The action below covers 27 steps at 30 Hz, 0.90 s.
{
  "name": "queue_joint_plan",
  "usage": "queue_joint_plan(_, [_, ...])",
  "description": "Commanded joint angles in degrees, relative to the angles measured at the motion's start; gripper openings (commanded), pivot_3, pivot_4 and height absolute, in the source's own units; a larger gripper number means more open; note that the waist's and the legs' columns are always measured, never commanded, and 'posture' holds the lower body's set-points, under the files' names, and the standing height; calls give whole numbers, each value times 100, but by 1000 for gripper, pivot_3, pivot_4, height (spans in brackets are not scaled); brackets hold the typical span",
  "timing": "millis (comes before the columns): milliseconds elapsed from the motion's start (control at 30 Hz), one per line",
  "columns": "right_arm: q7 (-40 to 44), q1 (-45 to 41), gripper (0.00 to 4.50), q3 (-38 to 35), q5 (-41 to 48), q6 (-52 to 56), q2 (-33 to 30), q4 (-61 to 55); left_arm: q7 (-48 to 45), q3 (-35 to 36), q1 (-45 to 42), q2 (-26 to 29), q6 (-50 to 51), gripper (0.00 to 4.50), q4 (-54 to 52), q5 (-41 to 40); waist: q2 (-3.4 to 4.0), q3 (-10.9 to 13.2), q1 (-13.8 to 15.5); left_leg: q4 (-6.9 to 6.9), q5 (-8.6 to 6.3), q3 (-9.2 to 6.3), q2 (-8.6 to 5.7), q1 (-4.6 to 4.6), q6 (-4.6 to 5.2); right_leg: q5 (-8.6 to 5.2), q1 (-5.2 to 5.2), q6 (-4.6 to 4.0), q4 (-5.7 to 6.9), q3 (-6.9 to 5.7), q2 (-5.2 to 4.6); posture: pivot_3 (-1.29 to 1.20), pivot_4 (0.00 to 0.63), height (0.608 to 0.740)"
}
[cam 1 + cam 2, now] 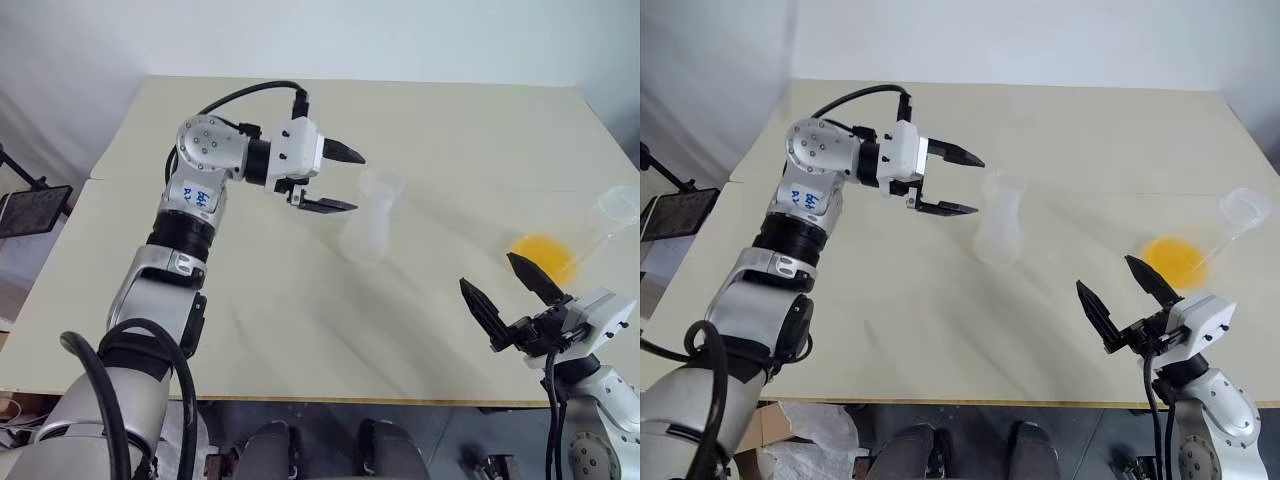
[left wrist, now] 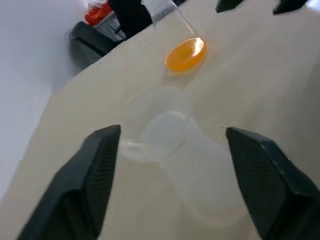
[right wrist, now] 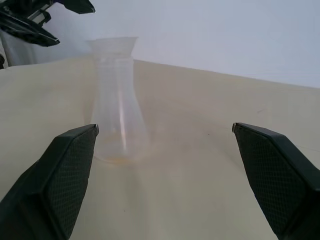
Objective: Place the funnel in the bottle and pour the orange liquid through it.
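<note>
The clear bottle (image 1: 366,232) stands upright mid-table with the small clear funnel (image 1: 380,186) seated in its neck. My left gripper (image 1: 358,182) is level with the funnel, just to its left, open, its fingertips close to the funnel's rim with nothing held. In the left wrist view the funnel's mouth (image 2: 156,125) lies between the spread fingers (image 2: 95,170). The orange liquid (image 1: 542,256) pools at the bottom of an upright clear vessel (image 1: 612,208) at the right. My right gripper (image 1: 486,270) hangs open in front of that vessel, apart from it.
The beige table (image 1: 300,330) has bare room in front of and behind the bottle. A dark stand (image 1: 30,205) stands off the table's left edge. The vessel with the liquid lies close to the right edge.
</note>
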Motion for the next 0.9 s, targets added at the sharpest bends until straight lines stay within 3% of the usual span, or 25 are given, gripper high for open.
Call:
queue_joint_plan(33, [-247, -6, 4500, -470, 89, -311, 58, -37, 184, 568, 368, 222, 977, 4468, -726, -701, 1, 0, -4, 0, 0, 0, 2, 0, 0, 0, 0, 0, 2, 0, -1, 0, 150, 740])
queue_joint_plan(133, [-502, 110, 4500, -989, 289, -506, 204, 134, 295, 957, 1081, 456, 1636, 4468, -1305, -1128, 2, -1, -6, 0, 0, -6, 10, 2, 0, 0, 0, 0, 11, -1, -7, 0, 150, 740])
queue_joint_plan(367, [-822, 482, 4500, -1766, 375, -1031, 565, 376, 505, 1311, 2613, 814, 2064, 4468, -2200, -1390, 3, -2, 9, 6, 0, -13, 9, 6, 0, 0, 8, 0, 16, 0, -13, 0, 150, 740])
queue_joint_plan(567, [-1236, 648, 4500, -2039, 322, -1252, 855, 611, 516, 1210, 3549, 793, 2402, 4468, -3128, -1602, 4, -2, -6, 5, 0, -11, 10, 10, -1, 0, 9, 0, 18, 8, -14, 0, 150, 740])
queue_joint_plan(733, [-1391, 468, 4500, -1908, 202, -869, 507, 700, 596, 1175, 3926, 741, 2667, 4468, -3648, -1786, 19, -11, -38, 5, 0, -1, 13, 18, -1, -1, 8, -2, 23, 24, -14, 0, 150, 740])
queue_joint_plan(900, [-1388, -211, 4500, -1744, 156, -115, -397, 1217, 762, 1195, 4138, 658, 2880, 4468, -3975, -1965, 20, -11, -121, 4, 0, 4, 14, 23, 0, -1, 8, -2, 27, 31, -16, 0, 150, 740])
